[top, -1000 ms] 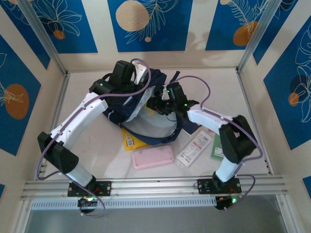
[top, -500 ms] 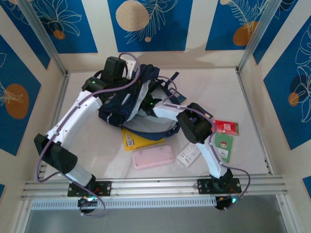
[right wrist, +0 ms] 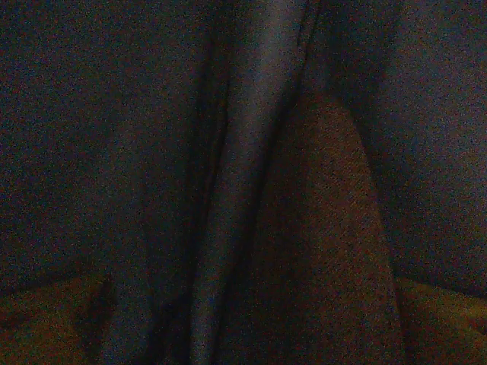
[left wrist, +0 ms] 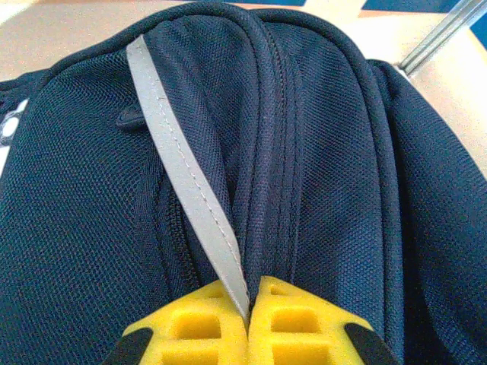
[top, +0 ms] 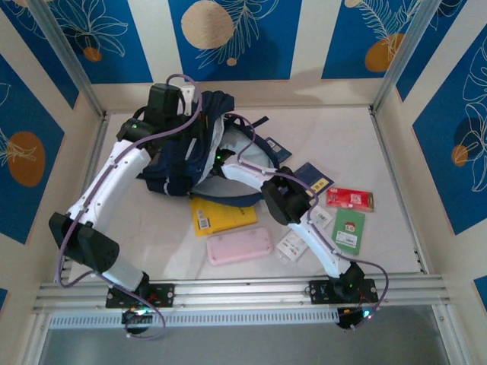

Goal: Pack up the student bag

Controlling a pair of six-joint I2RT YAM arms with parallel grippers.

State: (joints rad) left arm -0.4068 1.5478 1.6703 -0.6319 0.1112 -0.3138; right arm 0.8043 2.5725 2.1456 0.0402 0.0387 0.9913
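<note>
Overhead, student bag (top: 169, 176) sits upper left of centre, partly covered by both arms. Left gripper (left wrist: 249, 304): yellow pads pressed together, pinching bag's grey stripe (left wrist: 186, 175) at bottom centre of wrist view; fingers cut off by frame edge. Yellow flat item (top: 222, 217): upper edge hidden by bag. Right gripper (right wrist: 243, 312) inside bag, wrist view very dark. Dim pads (right wrist: 46, 312) at bottom corners look spread apart. Brownish shape (right wrist: 319, 228) between them unidentifiable.

Dark fabric folds of the student bag (right wrist: 251, 152).
</note>
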